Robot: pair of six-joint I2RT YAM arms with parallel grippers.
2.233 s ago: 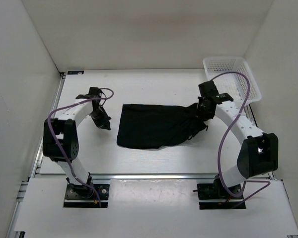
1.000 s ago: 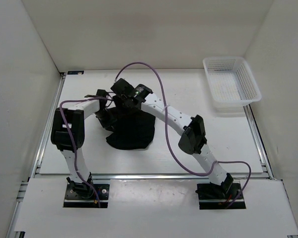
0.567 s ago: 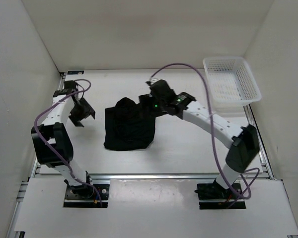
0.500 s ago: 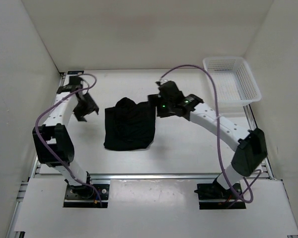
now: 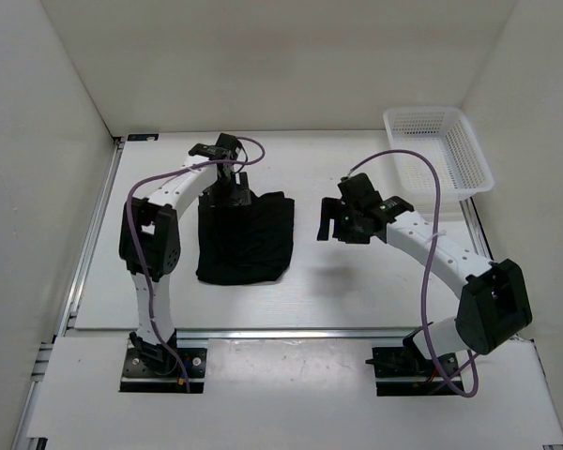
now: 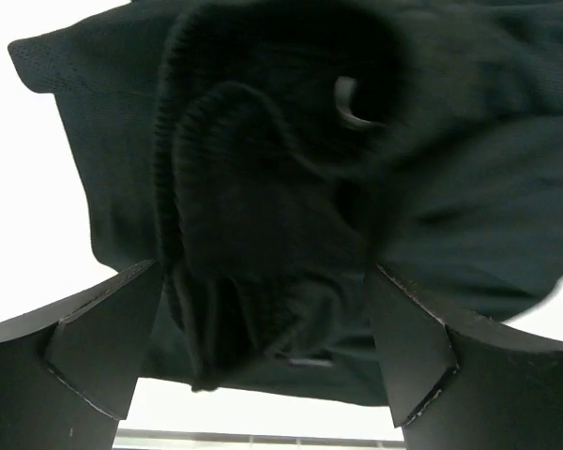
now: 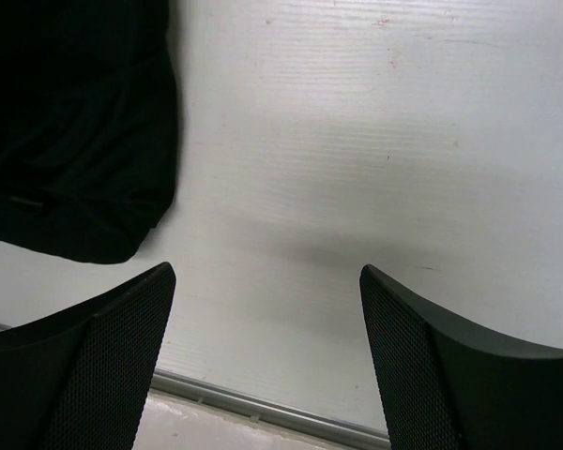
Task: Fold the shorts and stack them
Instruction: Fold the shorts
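Observation:
The black shorts (image 5: 246, 242) lie folded into a compact, roughly square bundle left of the table's middle. My left gripper (image 5: 231, 195) hovers over the bundle's far edge. In the left wrist view the shorts (image 6: 291, 169) fill the frame, and the left gripper (image 6: 263, 352) is open, its fingers (image 6: 94, 361) standing wide on either side of bunched waistband fabric. My right gripper (image 5: 327, 223) hangs open a short way right of the bundle. The right wrist view shows the right gripper (image 7: 267, 328) over bare table, with a corner of the shorts (image 7: 70, 131) at upper left.
A white mesh basket (image 5: 438, 161) stands at the back right corner of the table. White walls enclose the table (image 5: 357, 281) on three sides, and a metal rail (image 7: 263, 408) runs along its near edge.
The left arm swung in from the far left to above the shorts' far edge. The right gripper pulled away to the right, off the bundle. Both grippers opened; the shorts stayed folded.

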